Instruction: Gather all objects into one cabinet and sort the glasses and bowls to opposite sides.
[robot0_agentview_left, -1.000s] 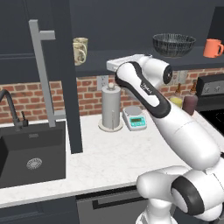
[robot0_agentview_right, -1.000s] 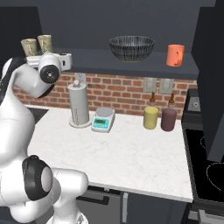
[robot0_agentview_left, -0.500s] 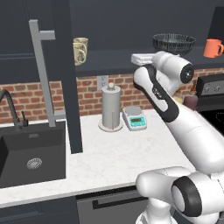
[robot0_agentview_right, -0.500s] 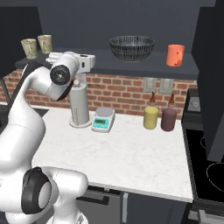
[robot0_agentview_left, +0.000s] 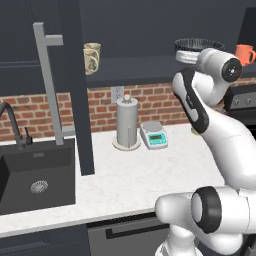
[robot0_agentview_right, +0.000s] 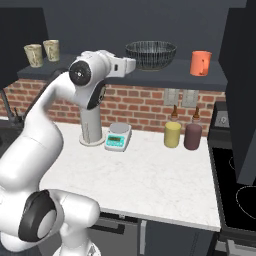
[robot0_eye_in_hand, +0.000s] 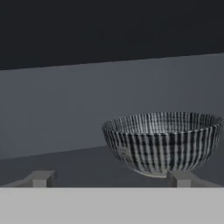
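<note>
While the ribbed bowl (robot0_agentview_right: 150, 54) is seen upright on the cabinet shelf (robot0_agentview_right: 165, 76), the gripper (robot0_eye_in_hand: 111, 178) is held level with it, just beside it, jaws spread wide and empty. Right of the bowl, the orange mug (robot0_agentview_right: 200, 63) is set; far left, two beige cups (robot0_agentview_right: 42, 53).

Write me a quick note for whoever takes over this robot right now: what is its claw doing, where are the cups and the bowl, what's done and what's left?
Gripper: open, holding nothing, level with the shelf and aimed at the bowl, not touching it.
Bowl: mid-shelf.
Orange mug: to the bowl's right, same shelf.
Two beige cups: far left end of that shelf.
Cabinet door: open.
Done: everything already on one shelf.
Left: probably moving the bowl, to get the cups and the bowl on opposite sides.
</note>
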